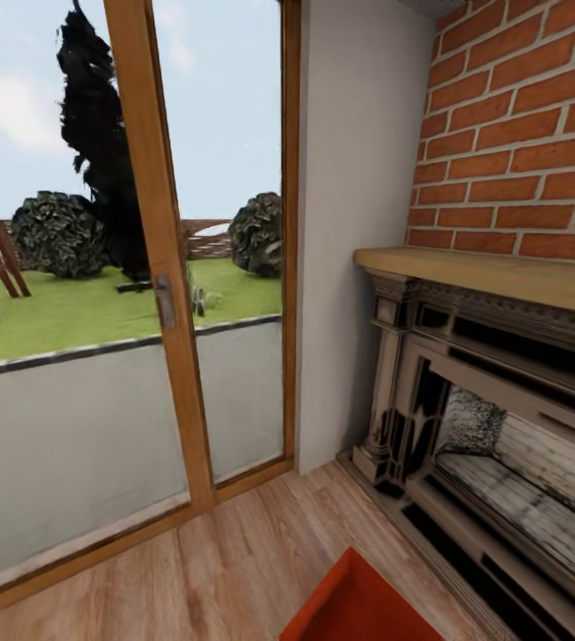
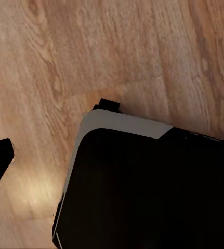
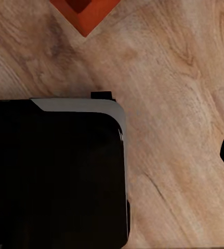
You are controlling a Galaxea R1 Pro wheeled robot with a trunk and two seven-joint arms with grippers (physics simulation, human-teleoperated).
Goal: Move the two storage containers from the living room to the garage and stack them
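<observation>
One storage container — flat orange-red, sharp-cornered — sits on the light wood-plank floor before me, near the ornate dark fireplace surround under rough red brick. My base — black, pale-rimmed, rounded — hangs over the grain. Whether my grippers are wide or closed, I cannot tell.

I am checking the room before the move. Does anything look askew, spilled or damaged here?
Nothing stands out. One orange-red storage container sits on the wood-plank floor near the brick fireplace, turned corner-first to the camera; no spill or damage shows.
</observation>
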